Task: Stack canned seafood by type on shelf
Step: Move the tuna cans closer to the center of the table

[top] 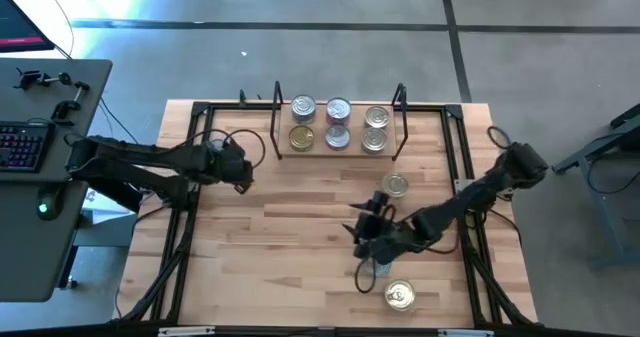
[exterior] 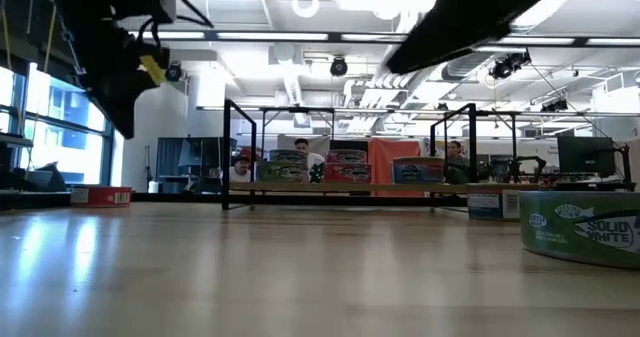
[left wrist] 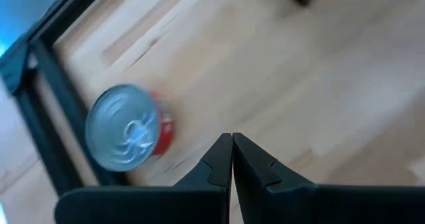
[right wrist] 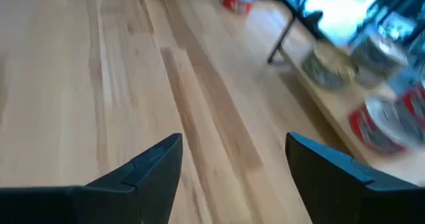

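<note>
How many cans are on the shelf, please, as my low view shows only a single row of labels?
Observer: Six cans stand on the shelf, in two rows of three as seen from above.
Operator: Thank you. Is the right hand carrying anything?
Observer: No. The right hand is open and empty, with only bare table between its fingers.
Operator: And could you tell me about the left hand?
Observer: The left hand is shut on nothing; a red-labelled can stands ahead of it, beside the black frame.
</note>
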Robot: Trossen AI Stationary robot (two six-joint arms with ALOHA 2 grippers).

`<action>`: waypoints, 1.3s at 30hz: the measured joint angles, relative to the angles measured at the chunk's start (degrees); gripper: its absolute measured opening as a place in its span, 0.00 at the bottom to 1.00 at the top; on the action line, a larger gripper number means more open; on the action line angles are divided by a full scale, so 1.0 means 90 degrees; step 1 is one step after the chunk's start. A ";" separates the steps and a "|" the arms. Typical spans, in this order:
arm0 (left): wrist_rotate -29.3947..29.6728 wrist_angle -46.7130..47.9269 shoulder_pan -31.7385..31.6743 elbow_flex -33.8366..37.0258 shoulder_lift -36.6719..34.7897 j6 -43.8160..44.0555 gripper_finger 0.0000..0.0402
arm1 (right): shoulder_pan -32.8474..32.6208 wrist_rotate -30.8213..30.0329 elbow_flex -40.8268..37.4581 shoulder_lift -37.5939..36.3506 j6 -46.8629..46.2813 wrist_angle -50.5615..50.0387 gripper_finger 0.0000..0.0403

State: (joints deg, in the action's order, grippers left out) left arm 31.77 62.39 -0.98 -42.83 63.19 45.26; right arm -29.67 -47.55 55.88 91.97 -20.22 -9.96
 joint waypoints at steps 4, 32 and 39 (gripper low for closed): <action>0.0010 0.0662 -0.0487 0.0002 0.0021 0.0601 0.01 | -0.0307 -0.0088 -0.0016 -0.0313 -0.0997 -0.0993 0.64; -0.0178 -0.2215 -0.2920 0.1854 0.0026 -0.0590 0.01 | -0.0894 -0.0549 -0.0148 -0.0032 -0.1754 -0.0955 0.64; -0.1449 -0.2493 -0.2060 0.1852 -0.0065 -0.0459 0.01 | -0.1099 -0.0624 -0.0148 -0.0032 -0.1891 -0.0901 0.64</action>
State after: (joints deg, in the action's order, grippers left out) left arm 18.73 39.95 -19.52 -26.16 62.61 41.13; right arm -39.56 -53.17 54.54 91.68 -37.23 -18.08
